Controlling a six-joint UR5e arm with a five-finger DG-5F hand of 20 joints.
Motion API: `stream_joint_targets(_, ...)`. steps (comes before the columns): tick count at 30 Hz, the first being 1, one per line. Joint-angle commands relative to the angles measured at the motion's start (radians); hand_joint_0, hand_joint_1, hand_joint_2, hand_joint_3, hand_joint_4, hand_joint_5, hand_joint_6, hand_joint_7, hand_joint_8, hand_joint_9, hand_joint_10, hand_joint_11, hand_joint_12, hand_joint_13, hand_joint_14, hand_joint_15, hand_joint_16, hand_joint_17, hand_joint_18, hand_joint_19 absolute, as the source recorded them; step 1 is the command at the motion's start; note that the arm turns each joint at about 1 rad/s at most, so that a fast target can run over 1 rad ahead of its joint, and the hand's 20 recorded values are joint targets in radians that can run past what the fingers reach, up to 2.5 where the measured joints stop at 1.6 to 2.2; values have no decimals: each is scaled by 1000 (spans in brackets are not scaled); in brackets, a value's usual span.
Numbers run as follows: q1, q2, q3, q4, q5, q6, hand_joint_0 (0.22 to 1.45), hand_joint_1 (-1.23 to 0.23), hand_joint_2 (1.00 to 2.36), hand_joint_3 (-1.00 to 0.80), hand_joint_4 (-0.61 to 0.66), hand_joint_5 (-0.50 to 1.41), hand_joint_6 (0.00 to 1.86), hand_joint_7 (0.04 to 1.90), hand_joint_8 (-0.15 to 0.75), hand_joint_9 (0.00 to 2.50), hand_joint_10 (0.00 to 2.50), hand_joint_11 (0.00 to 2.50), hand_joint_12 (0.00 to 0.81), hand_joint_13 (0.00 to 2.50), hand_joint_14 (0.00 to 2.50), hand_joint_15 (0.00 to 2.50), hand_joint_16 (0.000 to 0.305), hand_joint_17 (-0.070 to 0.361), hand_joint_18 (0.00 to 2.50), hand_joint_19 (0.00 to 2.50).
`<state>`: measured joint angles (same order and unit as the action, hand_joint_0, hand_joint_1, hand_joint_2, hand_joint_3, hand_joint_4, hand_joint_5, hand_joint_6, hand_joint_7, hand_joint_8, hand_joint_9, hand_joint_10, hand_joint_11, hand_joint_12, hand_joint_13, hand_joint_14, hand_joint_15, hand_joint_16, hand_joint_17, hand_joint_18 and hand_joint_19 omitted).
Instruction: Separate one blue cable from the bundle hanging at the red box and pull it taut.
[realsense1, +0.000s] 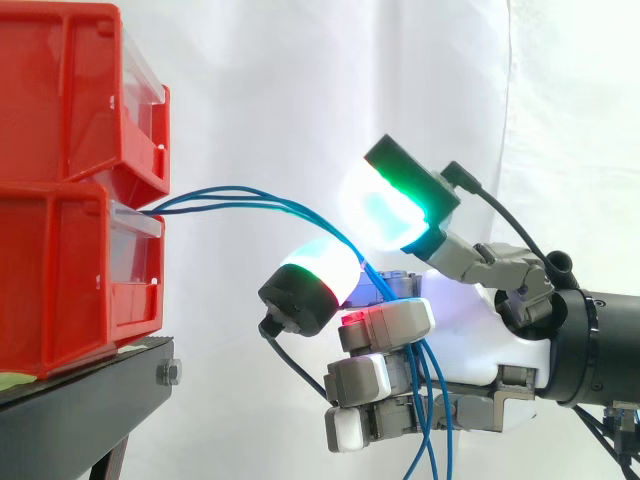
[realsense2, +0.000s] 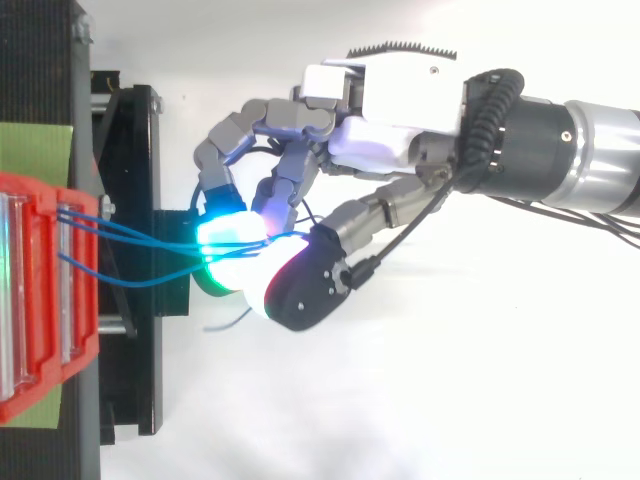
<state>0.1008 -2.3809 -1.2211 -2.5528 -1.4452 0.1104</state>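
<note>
Several thin blue cables (realsense1: 240, 192) arc loosely from the lower red plastic bin (realsense1: 60, 290) into my robot hand (realsense1: 480, 345). Its fingers are curled round the whole bundle, and the strands drop past the palm. I'd ease the glowing pads (realsense1: 385, 210) onto one strand only, let the others slip free, then draw steadily away from the bin.

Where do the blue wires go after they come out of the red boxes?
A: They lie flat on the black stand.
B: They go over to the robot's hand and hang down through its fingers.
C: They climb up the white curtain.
B: the blue cables arc from the red bins across to the hand, pass between its curled fingers and hang below.
</note>
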Motion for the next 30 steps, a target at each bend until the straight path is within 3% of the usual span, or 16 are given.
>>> stream_joint_targets(1,-1,0,0,-1,0,0,524,-612,1000,-500,85,-125,918,1071,350,1314,6,1357,380,1064,21,877,46,104,819,705)
stream_joint_targets(4,-1,0,0,-1,0,0,606,-593,1000,-500,69,-132,917,1101,329,1301,8,1367,368,1057,23,880,43,97,793,724)
stream_joint_targets(12,0,0,0,-1,2,0,706,-835,1018,-268,37,-147,932,1181,321,1268,5,1371,368,1045,22,868,43,96,792,709)
stream_joint_targets(15,-1,0,0,-1,2,0,786,-872,1011,-374,-65,-155,955,1122,315,1261,6,1372,355,1035,23,868,41,93,764,726)
stream_joint_targets(18,0,0,0,0,0,0,817,-901,1000,-500,-67,-152,955,1203,312,1263,5,1379,348,1035,25,866,40,91,760,709)
stream_joint_targets(22,0,0,0,2,0,0,784,-928,1000,-500,-62,-147,957,1216,311,1268,6,1376,349,1036,25,854,40,90,777,678)
stream_joint_targets(30,2,2,0,2,2,0,582,-947,1000,-500,33,-121,943,1099,323,1305,7,1390,356,1046,25,876,41,91,771,712)
